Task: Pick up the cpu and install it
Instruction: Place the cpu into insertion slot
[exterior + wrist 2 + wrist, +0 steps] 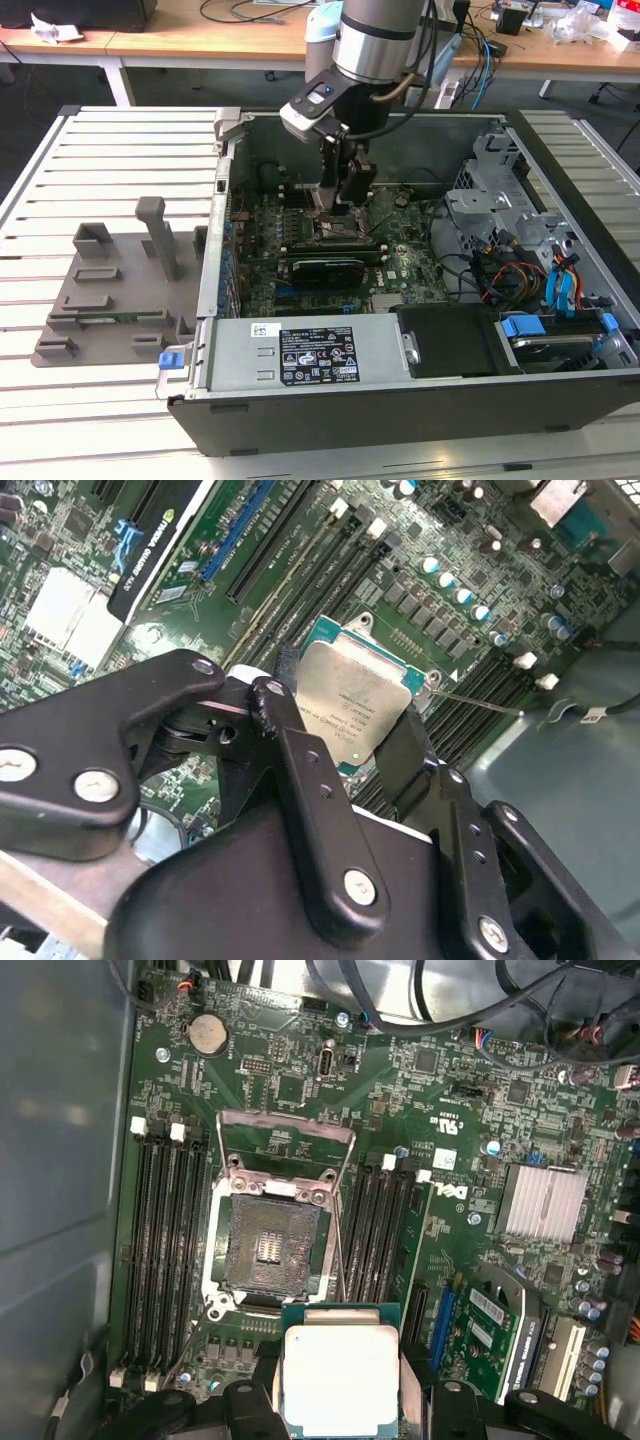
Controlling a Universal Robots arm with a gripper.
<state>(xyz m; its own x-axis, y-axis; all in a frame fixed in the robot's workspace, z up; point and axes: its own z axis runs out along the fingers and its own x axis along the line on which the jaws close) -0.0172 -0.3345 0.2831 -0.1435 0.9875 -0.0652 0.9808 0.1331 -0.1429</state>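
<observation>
The open computer case (400, 415) lies on a slatted table (100, 150). It holds a green motherboard (405, 265), a black graphics card (325, 270) across it, a grey power supply (300, 352) along the near wall, and a drive cage (500, 190) with coloured cables toward the exterior view's right. In the first wrist view the CPU socket (268, 1248) stands empty, its metal load plate (285, 1130) swung up, with empty memory slots (165, 1250) on both sides. The gripper (338, 208) reaches down into the case over the board. Its fingers (300, 770) stand about half open and clamp the cpu (360, 695) by two opposite edges, silver top showing. The cpu (340, 1380) hangs beside the socket, not seated in it.
</observation>
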